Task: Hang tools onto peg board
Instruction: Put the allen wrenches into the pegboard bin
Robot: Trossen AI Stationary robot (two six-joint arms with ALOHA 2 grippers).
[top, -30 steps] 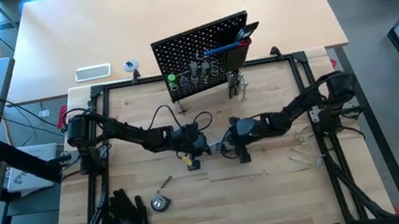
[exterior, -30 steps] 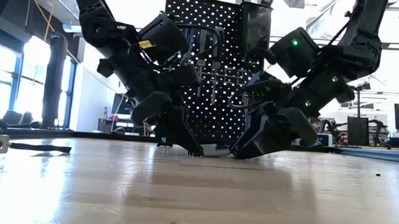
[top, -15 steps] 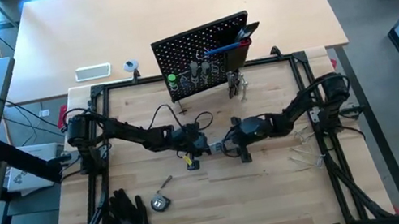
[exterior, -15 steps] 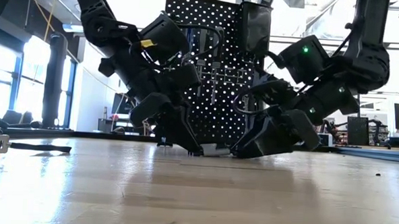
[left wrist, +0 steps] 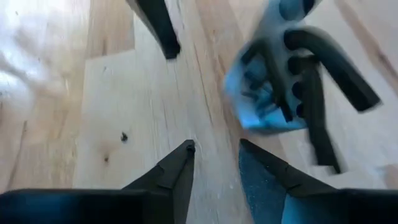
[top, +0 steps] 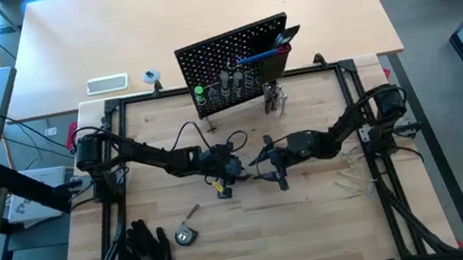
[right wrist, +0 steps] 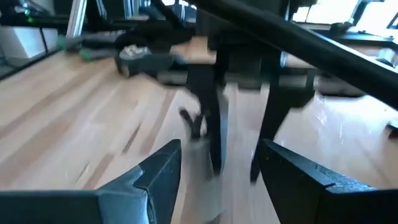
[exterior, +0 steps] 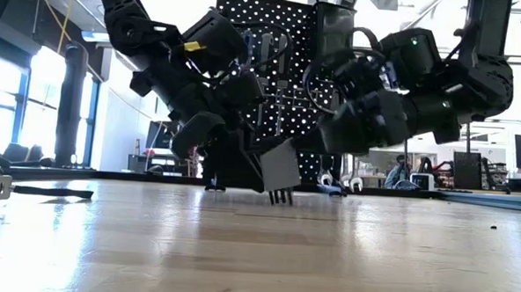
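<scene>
- In front of the peg board (top: 233,58), toward the middle of the tabletop (top: 262,249), the two hands met tip to tip. The right hand (right wrist: 221,146) stood wide and empty, and the left wrist view showed a loose tool (left wrist: 258,102), a pale holder with black hex keys, just beyond the left fingertips.
- The left hand (left wrist: 214,149) was only narrowly parted, with nothing between its fingers and its tips just beside the tool. If the right hand pushed in at an angle, the tool could have caught on those tips and twisted or dropped.
- The right hand had no hold on the tool yet. A quick swing toward the peg board might have let it slip.
- On the peg board, a green item already hung at the left and blue ones sat in the holder at the right, with silver wrenches (top: 275,98) at its foot. A careless approach could have knocked them, or tipped the board on its small legs.
- Hard to make out: the tool was blurred, so its exact shape stayed uncertain.
- In the low view a grey flat piece with short prongs (exterior: 281,169) hung between the hands in front of the board. I could not tell whether it was the same tool.
- Both arms hid much of the board there, so no free holder could be picked out.
</scene>
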